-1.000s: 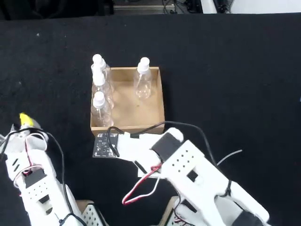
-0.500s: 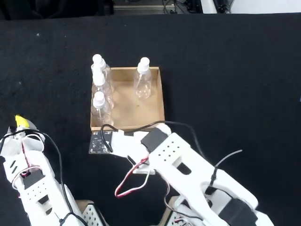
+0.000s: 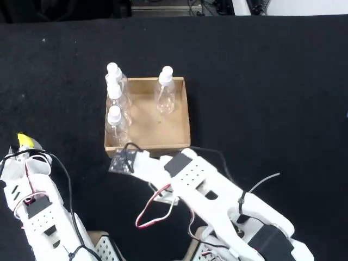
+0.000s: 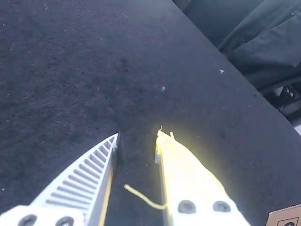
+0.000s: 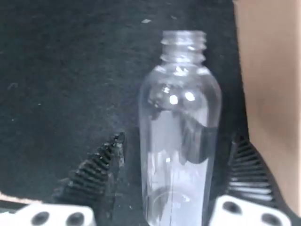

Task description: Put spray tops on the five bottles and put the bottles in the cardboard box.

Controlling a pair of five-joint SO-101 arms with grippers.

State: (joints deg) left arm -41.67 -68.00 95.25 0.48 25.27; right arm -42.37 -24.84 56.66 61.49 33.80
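Right gripper (image 5: 178,141) spread apart around an uncapped bottle (image 5: 181,94), hard against the cardboard box (image 5: 268,70) wall; four capped bottles (image 3: 165,89) inside. Left gripper (image 4: 136,136) parted over the black desk (image 4: 70,56).

High view: fixed overhead, looking steeply down from mid distance on the whole black surface (image 3: 272,81), cardboard box (image 3: 147,122) central, arm bases at the near edge.
Left wrist view: on the left arm, looking along the left tool (image 4: 136,141), close to bare surface.
Right wrist view: looking along the right tool (image 5: 176,146), very near a bottle (image 5: 181,127).
Shared: high and right wrist views both take in the box's wall.
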